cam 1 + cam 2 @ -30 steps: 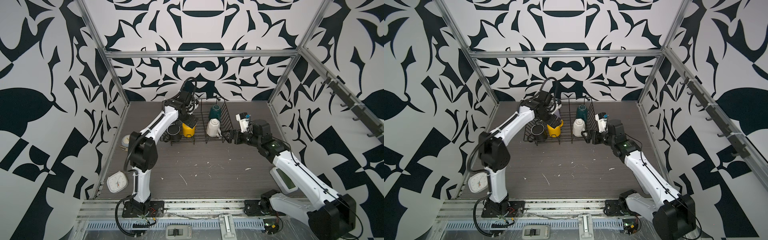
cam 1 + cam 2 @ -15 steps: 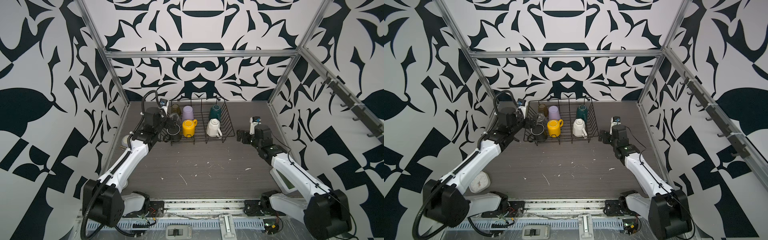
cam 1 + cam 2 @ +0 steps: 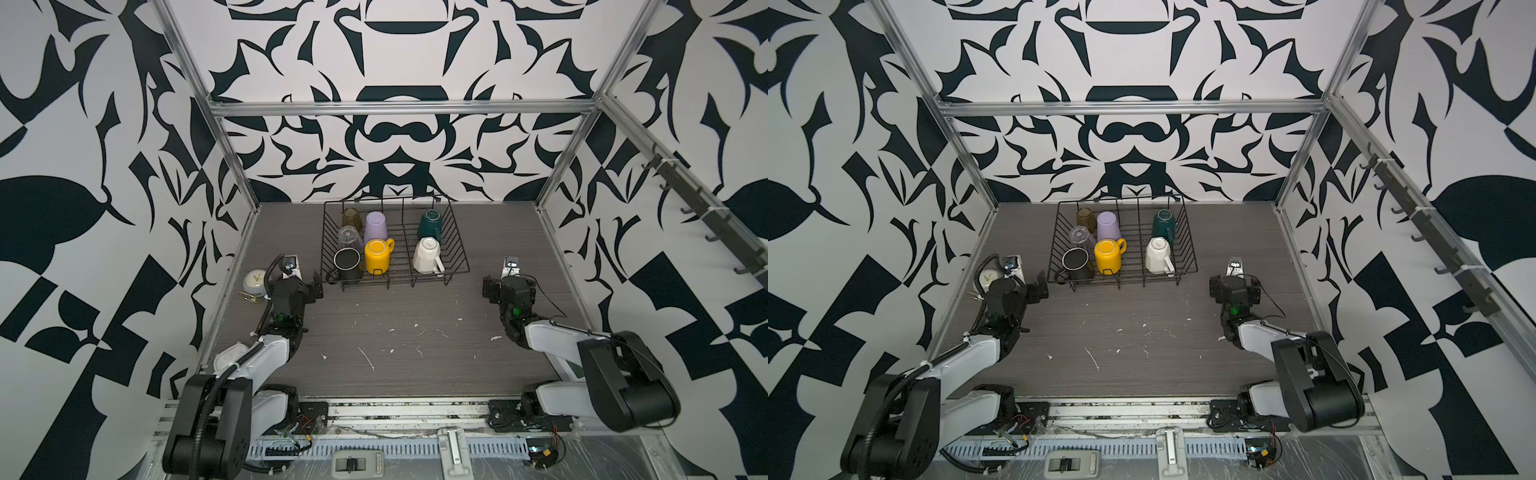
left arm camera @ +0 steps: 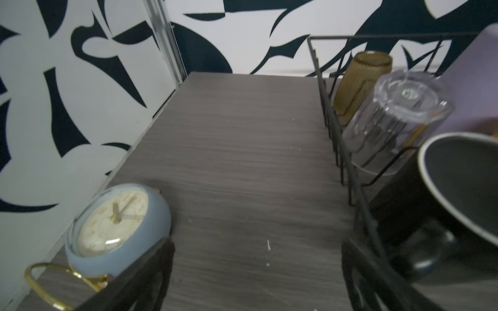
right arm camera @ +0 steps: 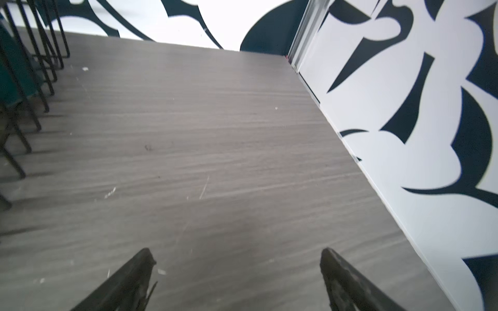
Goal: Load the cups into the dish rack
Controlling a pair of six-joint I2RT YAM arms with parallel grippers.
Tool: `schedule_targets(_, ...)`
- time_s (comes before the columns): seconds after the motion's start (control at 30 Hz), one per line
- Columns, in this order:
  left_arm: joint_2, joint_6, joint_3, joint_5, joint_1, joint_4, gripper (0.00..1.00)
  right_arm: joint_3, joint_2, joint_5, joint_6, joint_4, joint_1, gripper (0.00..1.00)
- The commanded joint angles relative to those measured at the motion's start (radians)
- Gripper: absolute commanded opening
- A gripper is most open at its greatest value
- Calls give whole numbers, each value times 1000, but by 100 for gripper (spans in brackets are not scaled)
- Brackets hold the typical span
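Nearest, two arms rise from the front rail: the left arm [image 3: 266, 359] and the right arm [image 3: 548, 337], one at each side of the grey bench [image 3: 395, 332]. A white square clock [image 3: 230, 355] lies beside the left arm's white link, partly hidden by it. The left jaws stand wide apart with nothing between them, just short of the rack's near-left corner. The right jaws are spread too, empty, over bare bench to the right of the rack. A pale-blue round clock [image 4: 118, 229] on a gold wire stand sits by the left wall, close to the left jaws. That makes two clocks.

Farther back, one black wire dish rack [image 3: 405, 253] sits on the bench toward the back wall, and all seven cups are inside it.

- **Near row, left to right:**
  - black mug [image 3: 347, 262], mouth upward, handle toward the near left
  - yellow mug [image 3: 377, 257], bottom up, handle to the right
  - cream mug [image 3: 426, 255], bottom up, handle to the near right
- **Behind the black mug:** the clear tumbler [image 3: 350, 238], bottom up, its long axis tilted off upright in the left wrist view.
- **Far row:**
  - amber tumbler [image 3: 351, 217] and lilac tumbler [image 3: 375, 226], both bottom up, long axes near upright
  - dark-green mug [image 3: 430, 225] at the right, seemingly bottom up
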Motion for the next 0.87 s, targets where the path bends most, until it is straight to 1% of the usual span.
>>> schedule_targets(0.0,36,2,-12,-34,15,171,99,-26,92,-14,-54,274,-5,99)
schedule_targets(0.07,68,20,-46,-28,17,255,99,-40,155,-34,-60,353,-6,99)
schedule_targets(0.13,138,28,-72,-16,33,378,99,-53,215,-50,-91,445,-5,100)
schedule_targets(0.2,209,66,-70,-3,34,456,99,-49,190,-68,-79,388,-5,100)
schedule_targets(0.3,351,71,-37,-13,42,530,99,-43,199,-58,-82,393,-6,99)
schedule_targets(0.33,407,86,-44,-29,44,635,99,-39,198,-37,-74,380,-5,99)
schedule_targets(0.37,426,69,-59,-48,50,676,99,-34,195,-11,-64,367,-6,99)
schedule_targets(0.43,434,34,-67,-51,69,677,99,-26,199,-4,-59,363,-6,100)
schedule_targets(0.5,452,29,-52,-73,75,682,99,-27,197,-2,-57,362,-6,100)
schedule_targets(0.63,430,12,-17,-97,75,581,99,-39,196,16,-50,379,-6,100)
schedule_targets(0.67,435,11,-10,-108,75,580,99,-31,200,-29,-57,377,-6,99)
schedule_targets(0.73,435,8,-3,-117,76,565,99,-24,195,-57,-50,350,-19,100)
schedule_targets(0.8,431,4,3,-120,74,550,99,-25,189,-52,-49,342,-21,99)
schedule_targets(0.83,432,4,3,-122,75,548,99,-33,188,-26,-50,355,-21,99)
